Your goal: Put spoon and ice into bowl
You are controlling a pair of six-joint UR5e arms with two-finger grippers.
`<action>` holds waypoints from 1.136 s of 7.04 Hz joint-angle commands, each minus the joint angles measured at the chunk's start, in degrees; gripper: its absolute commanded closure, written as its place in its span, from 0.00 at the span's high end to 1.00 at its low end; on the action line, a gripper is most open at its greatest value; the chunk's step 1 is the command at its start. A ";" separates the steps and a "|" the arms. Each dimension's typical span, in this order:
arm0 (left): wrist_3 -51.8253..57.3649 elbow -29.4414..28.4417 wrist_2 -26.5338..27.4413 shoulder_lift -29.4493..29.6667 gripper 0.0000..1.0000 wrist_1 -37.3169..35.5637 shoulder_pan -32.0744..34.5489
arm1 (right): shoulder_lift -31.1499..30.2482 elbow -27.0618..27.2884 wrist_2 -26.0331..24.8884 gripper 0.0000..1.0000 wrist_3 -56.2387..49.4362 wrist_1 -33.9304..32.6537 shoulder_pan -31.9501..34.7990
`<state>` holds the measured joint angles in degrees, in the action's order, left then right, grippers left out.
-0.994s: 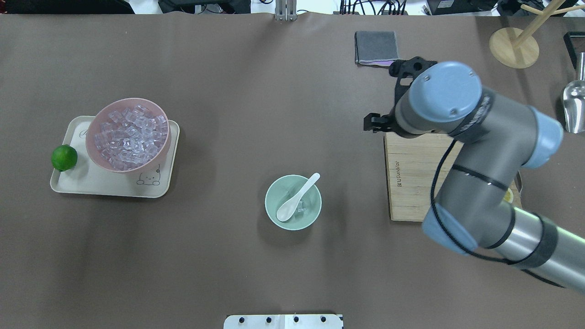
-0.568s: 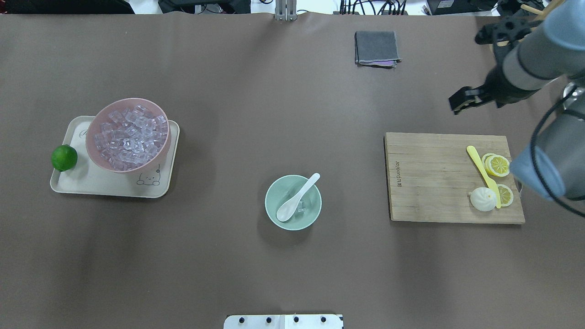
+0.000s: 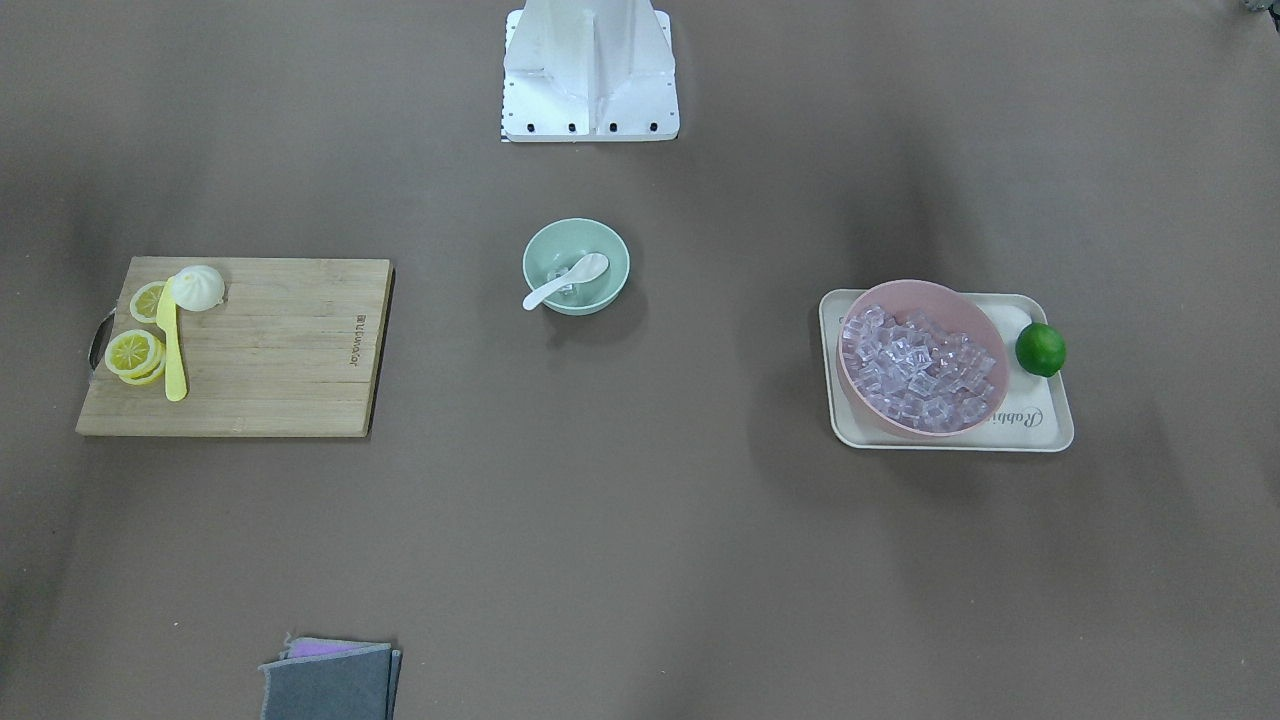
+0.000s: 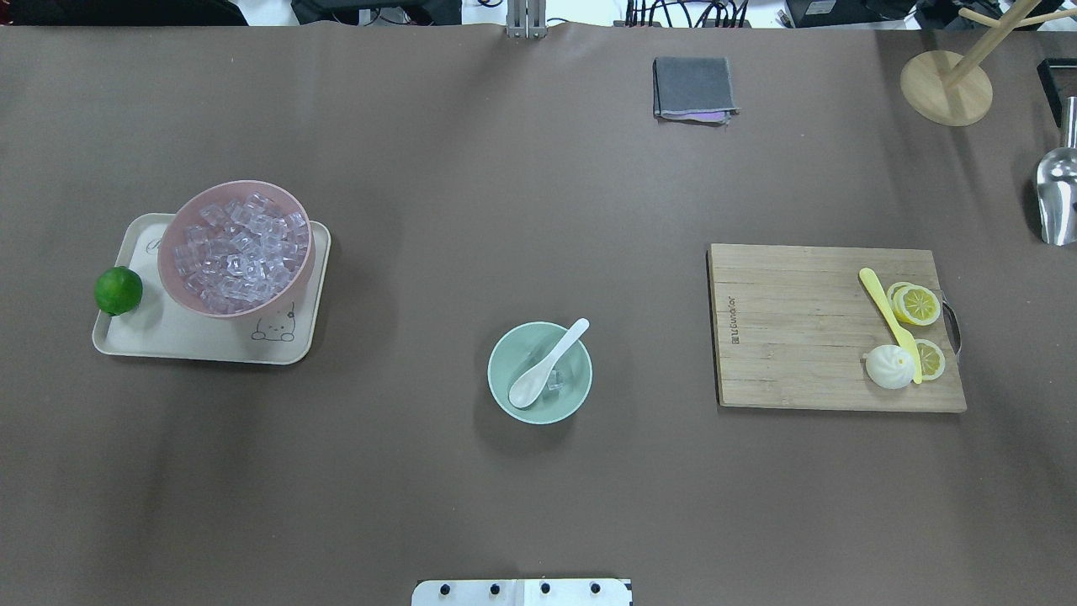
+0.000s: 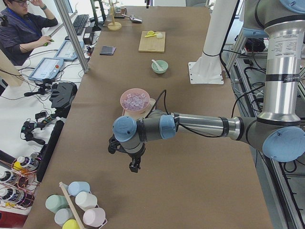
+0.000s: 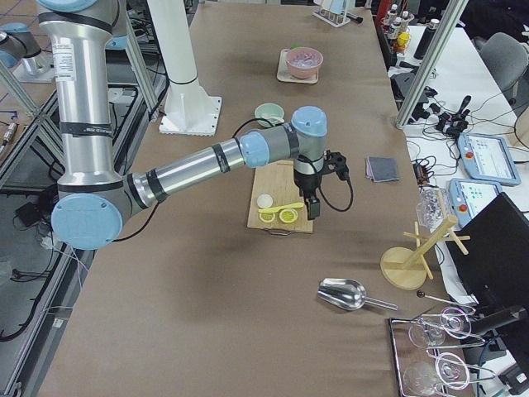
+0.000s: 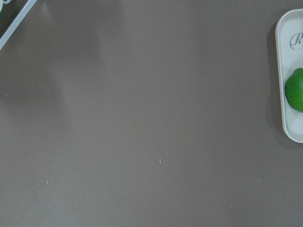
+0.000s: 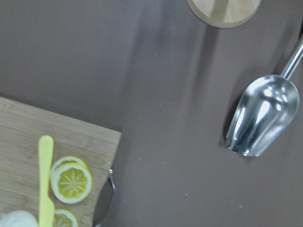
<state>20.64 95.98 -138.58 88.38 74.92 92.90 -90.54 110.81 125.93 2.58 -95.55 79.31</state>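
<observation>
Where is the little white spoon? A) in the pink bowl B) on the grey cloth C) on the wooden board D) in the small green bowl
D: the small white spoon lies in the round mint-green bowl, handle over its rim, beside a clear ice cube.

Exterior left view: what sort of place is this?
Probably a robotics lab, not a kitchen: an operator sits by a keyboard, and a teach pendant lies beside the table that the left arm works over.

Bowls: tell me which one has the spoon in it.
The small mint-green bowl at mid-table; a white spoon leans in it. The larger pink bowl on the tray holds only ice cubes.
</observation>
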 commanded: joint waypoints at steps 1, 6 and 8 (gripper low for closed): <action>-0.08 -0.01 -0.02 -0.49 0.98 0.14 0.00 | -5.86 -1.21 2.02 1.00 -9.85 0.01 7.77; 0.36 1.39 0.42 -0.31 0.98 0.05 0.09 | -9.75 -4.91 5.20 1.00 -15.59 0.10 12.28; 0.19 1.40 0.51 -0.49 0.98 0.05 0.18 | -9.84 -5.60 5.29 1.00 -15.59 0.10 12.36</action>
<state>20.97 97.35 -138.13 87.97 75.01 93.02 -100.32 105.55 131.17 -13.01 -95.45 91.60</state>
